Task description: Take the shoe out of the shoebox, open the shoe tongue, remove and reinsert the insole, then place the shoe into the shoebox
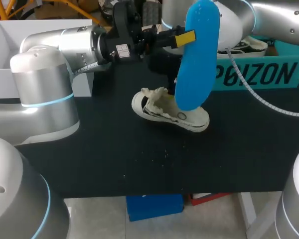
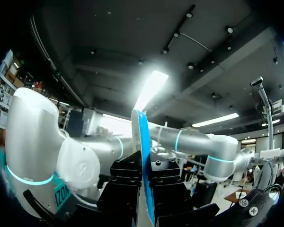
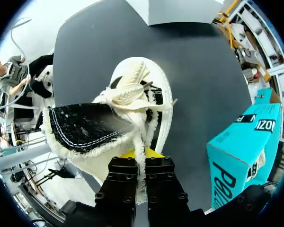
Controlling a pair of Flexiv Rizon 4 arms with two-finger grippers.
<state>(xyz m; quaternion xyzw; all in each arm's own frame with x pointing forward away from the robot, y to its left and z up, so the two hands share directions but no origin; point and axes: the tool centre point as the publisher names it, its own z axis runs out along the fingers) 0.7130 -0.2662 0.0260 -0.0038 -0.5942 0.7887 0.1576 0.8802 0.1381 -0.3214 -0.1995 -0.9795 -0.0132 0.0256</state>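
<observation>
A long blue insole [image 1: 198, 55] hangs upright above the table, with my left gripper [image 1: 185, 37] shut on its upper part from the left. In the left wrist view the insole [image 2: 144, 142] stands edge-on between that gripper's [image 2: 144, 172] black fingers. Below it a cream shoe [image 1: 164, 110] with a fleecy lining lies on the black table [image 1: 139, 159]. My right gripper [image 3: 142, 158] is shut on the fleece-lined edge of the shoe [image 3: 132, 94], over its opening. In the head view the insole partly hides that gripper. The teal shoebox [image 1: 259, 74] stands at the back right.
A second shoe [image 1: 249, 46] lies in the teal shoebox [image 3: 241, 151]. A white open box [image 1: 25, 35] stands at the back left behind my left arm. The right arm's cable [image 1: 269, 102] sags over the table at the right. The table's front half is bare black surface.
</observation>
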